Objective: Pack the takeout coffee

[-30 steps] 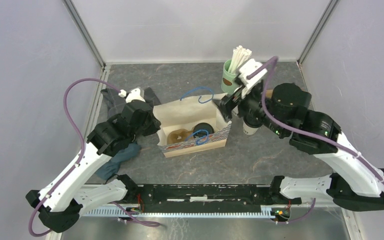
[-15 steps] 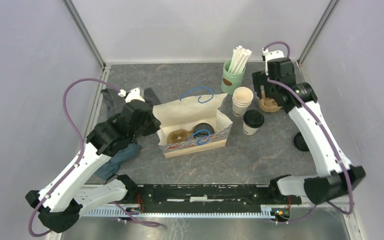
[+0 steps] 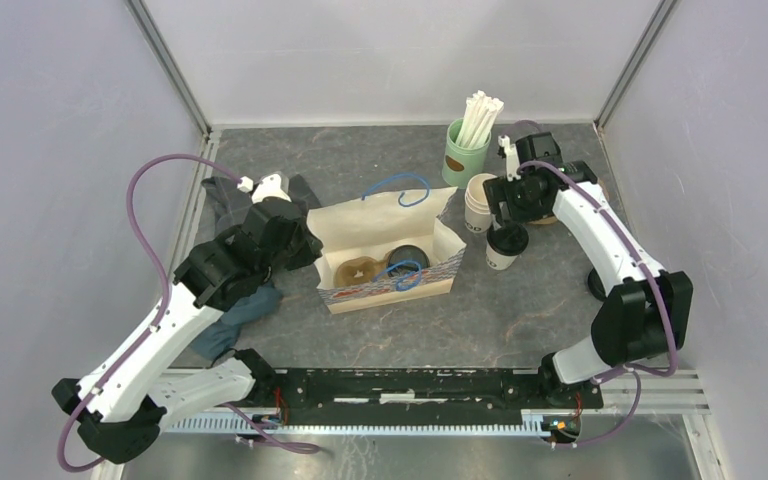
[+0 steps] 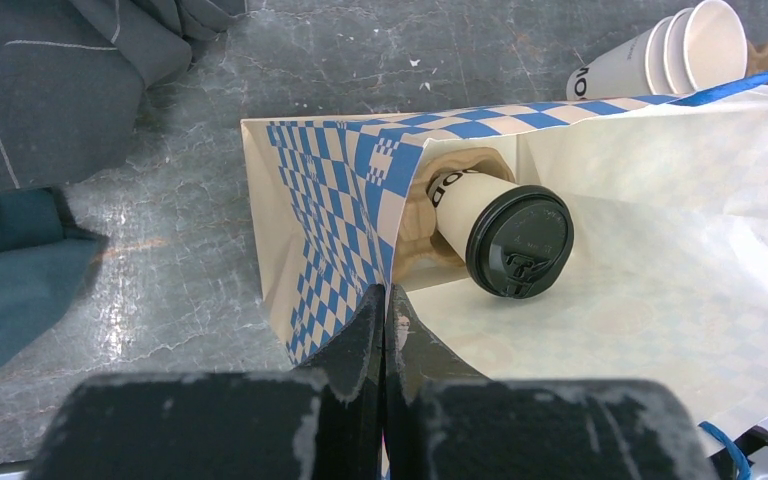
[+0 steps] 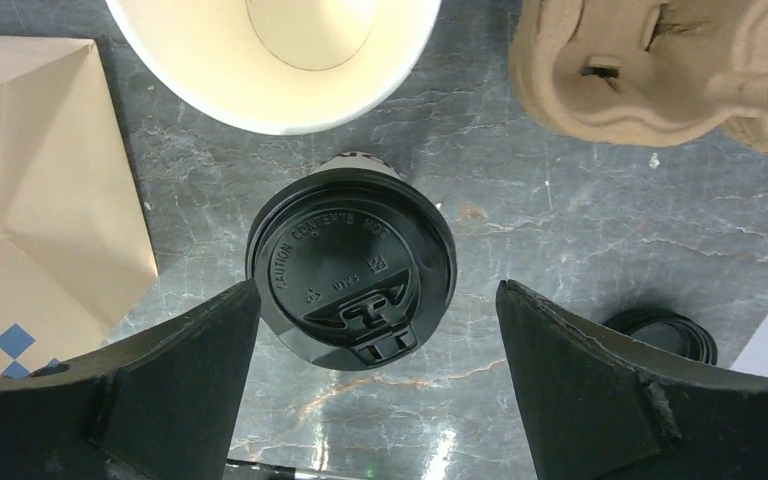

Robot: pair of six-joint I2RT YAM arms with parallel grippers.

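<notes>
The right gripper (image 5: pixel 378 292) is spread wide and grips nothing. Its 2 fingers (image 5: pixel 160 380) flank a small white paper cup with a round black plastic lid (image 5: pixel 350 268), which stands upright on the grey marbled table (image 5: pixel 560 230). The left gripper (image 4: pixel 385 315) is clenched on the rim of the blue-checked paper bag (image 4: pixel 330 200). Inside the bag, 1 more lidded white cup (image 4: pixel 505 235) lies tilted.

Plain white walls (image 3: pixel 390 50) on three sides; dark grey mottled tabletop (image 3: pixel 520 310); aluminium corner posts (image 3: pixel 170 65); even light.
</notes>
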